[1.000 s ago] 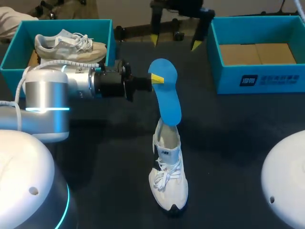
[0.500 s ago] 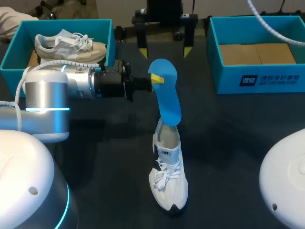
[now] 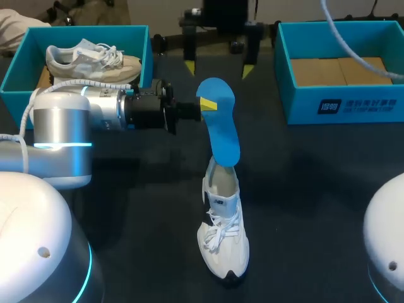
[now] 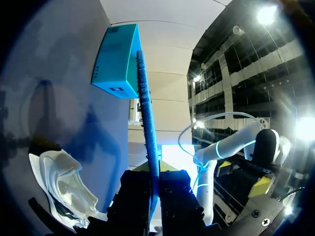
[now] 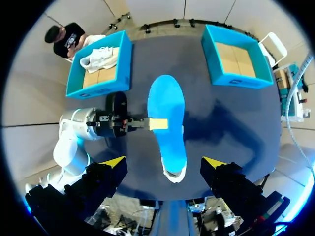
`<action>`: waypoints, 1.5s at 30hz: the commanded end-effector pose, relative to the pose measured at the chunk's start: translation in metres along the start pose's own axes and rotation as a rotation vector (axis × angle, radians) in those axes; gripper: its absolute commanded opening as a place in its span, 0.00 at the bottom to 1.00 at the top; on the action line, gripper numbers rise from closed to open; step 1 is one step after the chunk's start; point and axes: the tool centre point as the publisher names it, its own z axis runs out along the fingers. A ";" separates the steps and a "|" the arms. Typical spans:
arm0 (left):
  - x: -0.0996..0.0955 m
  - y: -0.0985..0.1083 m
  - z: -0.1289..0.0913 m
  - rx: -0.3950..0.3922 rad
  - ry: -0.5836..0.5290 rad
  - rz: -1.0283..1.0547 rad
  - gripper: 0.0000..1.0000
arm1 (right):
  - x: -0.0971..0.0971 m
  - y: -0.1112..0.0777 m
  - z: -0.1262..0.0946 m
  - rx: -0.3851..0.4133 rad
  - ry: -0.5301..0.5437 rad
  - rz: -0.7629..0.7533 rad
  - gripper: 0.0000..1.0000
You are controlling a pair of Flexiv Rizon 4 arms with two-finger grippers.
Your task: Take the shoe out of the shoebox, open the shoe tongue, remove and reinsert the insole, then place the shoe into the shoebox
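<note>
Even light, soft shadows on table (image 3: 303, 189)

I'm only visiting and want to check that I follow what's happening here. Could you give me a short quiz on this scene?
1. True or false: the left gripper is shut on the blue insole.
2. Fill in: the right gripper, above the insole, is ___ (open/shut).
3. What is the insole held above? A) the white shoe B) the right gripper C) the left gripper

Key: 1 true; 2 open; 3 A.
</note>
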 end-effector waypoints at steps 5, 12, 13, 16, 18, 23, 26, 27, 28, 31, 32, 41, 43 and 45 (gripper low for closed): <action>0.000 0.001 0.000 -0.002 -0.003 0.000 0.00 | -0.040 -0.001 -0.002 0.019 0.466 0.022 1.00; 0.000 0.001 0.000 -0.002 -0.003 0.000 0.00 | -0.051 0.002 0.010 0.091 0.681 0.042 1.00; 0.000 0.001 0.000 -0.002 -0.003 0.000 0.00 | -0.051 0.003 0.011 0.097 0.684 0.044 1.00; 0.000 0.001 0.000 -0.002 -0.003 0.000 0.00 | -0.048 0.004 0.017 0.123 0.760 0.043 1.00; 0.000 0.001 0.000 -0.002 -0.003 0.000 0.00 | -0.047 0.004 0.019 0.114 0.797 0.026 1.00; 0.000 0.001 0.000 -0.002 -0.003 0.000 0.00 | -0.051 0.002 0.022 0.106 0.877 0.031 1.00; 0.000 0.001 0.000 -0.002 -0.003 0.000 0.00 | -0.054 0.002 0.025 0.106 0.936 0.022 1.00; 0.000 0.001 0.000 -0.002 -0.003 0.000 0.00 | -0.055 0.001 0.028 0.102 0.962 0.018 1.00; 0.000 0.001 0.000 -0.002 -0.003 0.000 0.00 | -0.055 0.002 0.031 0.103 0.976 0.016 1.00; 0.000 0.001 0.000 -0.002 -0.003 0.000 0.00 | -0.055 0.003 0.034 0.101 1.003 0.008 1.00; 0.000 0.001 0.000 -0.002 -0.003 0.000 0.00 | -0.055 0.005 0.035 0.102 1.022 0.002 1.00; 0.000 0.001 0.000 -0.002 -0.003 0.000 0.00 | -0.056 0.012 0.054 0.152 1.129 0.018 1.00; 0.000 0.001 0.000 -0.002 -0.003 0.000 0.00 | -0.057 0.013 0.057 0.155 1.152 0.024 1.00; 0.000 0.001 0.000 -0.002 -0.003 0.000 0.00 | -0.056 0.013 0.058 0.156 1.186 0.016 1.00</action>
